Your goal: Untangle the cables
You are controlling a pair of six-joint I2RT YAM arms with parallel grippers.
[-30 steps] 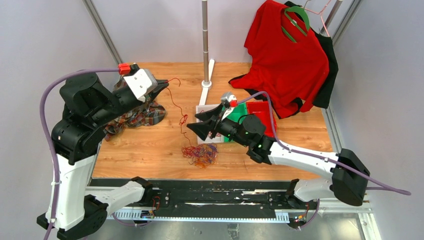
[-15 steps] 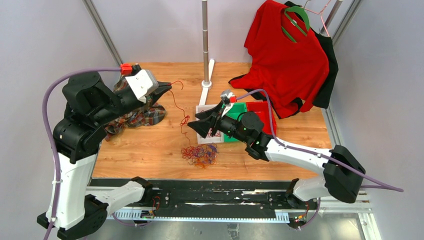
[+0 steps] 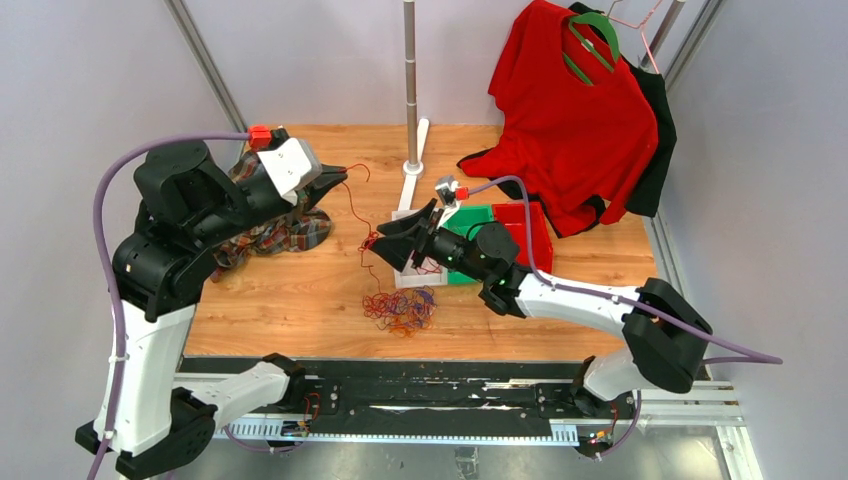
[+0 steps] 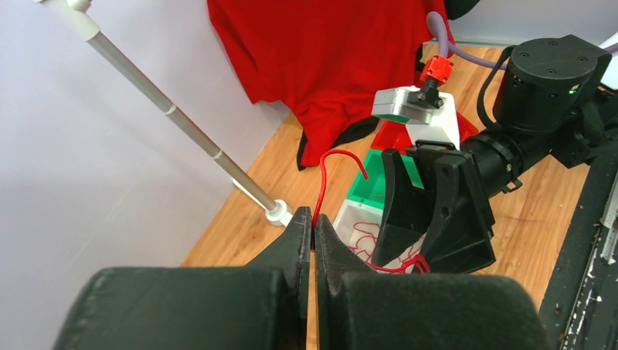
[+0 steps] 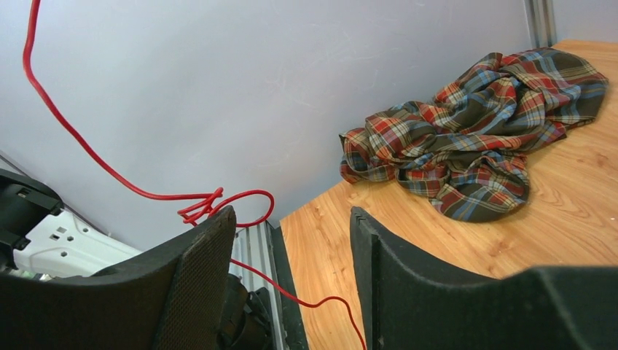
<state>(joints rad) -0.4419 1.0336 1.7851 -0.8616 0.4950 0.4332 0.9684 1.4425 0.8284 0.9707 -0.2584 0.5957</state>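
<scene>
left wrist: left end effector (image 4: 313,223) clamps the red cable (image 4: 321,182); the open right end effector (image 5: 291,215) has its knot (image 5: 202,204) off-centre, near one fingertip.

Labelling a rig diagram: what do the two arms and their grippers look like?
The left arm and right arm mix black joints with white links; a lilac hose runs along each, ending in a red plug. The left gripper and right gripper each have two black wedge-shaped fingers.

Crumpled plaid cloth (image 3: 290,232) at left rear of wooden table (image 3: 270,300), upright grey pole (image 3: 410,80) at rear centre, red shirt (image 3: 570,120) on green hanger (image 3: 600,40) hanging at right rear, green bin (image 3: 480,215) touching red bin (image 3: 525,225) below.
</scene>
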